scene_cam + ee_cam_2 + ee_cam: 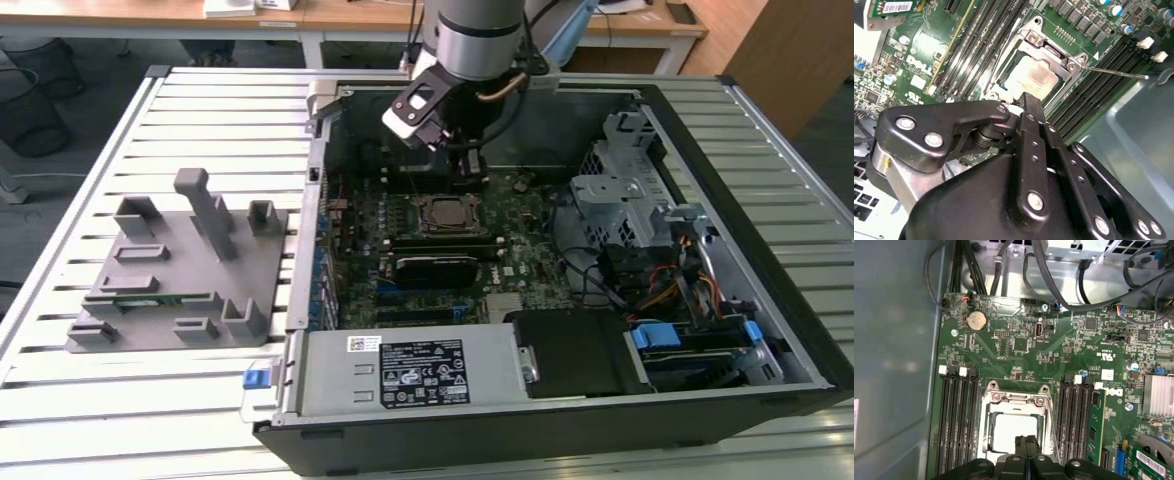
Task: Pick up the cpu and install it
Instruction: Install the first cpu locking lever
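- Black steel computer case (pixel 561 432) is lying open on a slatted metal table (pixel 200 100). It is holding a green motherboard (pixel 527 215), a grey power supply (pixel 334 375) and bundled cables (pixel 667 290).
- On the board, the socket frame (pixel 989 405) is enclosing the cpu (pixel 1013 432), which is sitting flat with its pale metal top facing up.
- At the exterior view's left of the case, a grey plastic fixture (pixel 174 270) is carrying a green memory stick (pixel 144 297) in a slot.
- The exterior view is taking in the table and fixture. The first wrist view is showing a coin cell (pixel 976 320) near the board's edge. The second wrist view is showing a thin lever (pixel 1114 72) jutting from the frame.
- The gripper (pixel 1026 440) is hovering over the socket, fingers pressed together and carrying nothing. Its tips are lying at the cpu's edge, and whether they are touching it cannot be judged.
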Action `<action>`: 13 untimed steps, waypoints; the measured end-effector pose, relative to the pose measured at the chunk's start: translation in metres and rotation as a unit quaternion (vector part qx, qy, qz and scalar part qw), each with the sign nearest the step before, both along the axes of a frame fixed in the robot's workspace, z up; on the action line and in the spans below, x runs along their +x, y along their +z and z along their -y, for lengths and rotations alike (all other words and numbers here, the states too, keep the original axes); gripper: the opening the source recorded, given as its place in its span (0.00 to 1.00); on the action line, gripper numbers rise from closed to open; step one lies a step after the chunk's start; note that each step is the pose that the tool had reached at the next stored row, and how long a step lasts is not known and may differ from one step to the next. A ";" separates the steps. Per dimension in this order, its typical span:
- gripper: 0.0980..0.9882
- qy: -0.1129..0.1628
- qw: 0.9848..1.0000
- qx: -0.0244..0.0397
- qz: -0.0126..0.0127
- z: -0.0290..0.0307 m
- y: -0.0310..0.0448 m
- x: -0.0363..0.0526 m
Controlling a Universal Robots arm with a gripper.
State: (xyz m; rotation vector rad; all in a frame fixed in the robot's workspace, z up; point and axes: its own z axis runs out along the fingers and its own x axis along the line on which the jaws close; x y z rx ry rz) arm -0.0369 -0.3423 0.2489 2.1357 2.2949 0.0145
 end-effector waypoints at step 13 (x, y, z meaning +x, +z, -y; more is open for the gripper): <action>0.01 0.000 1.000 0.000 0.000 -0.0001 0.0290 0.0000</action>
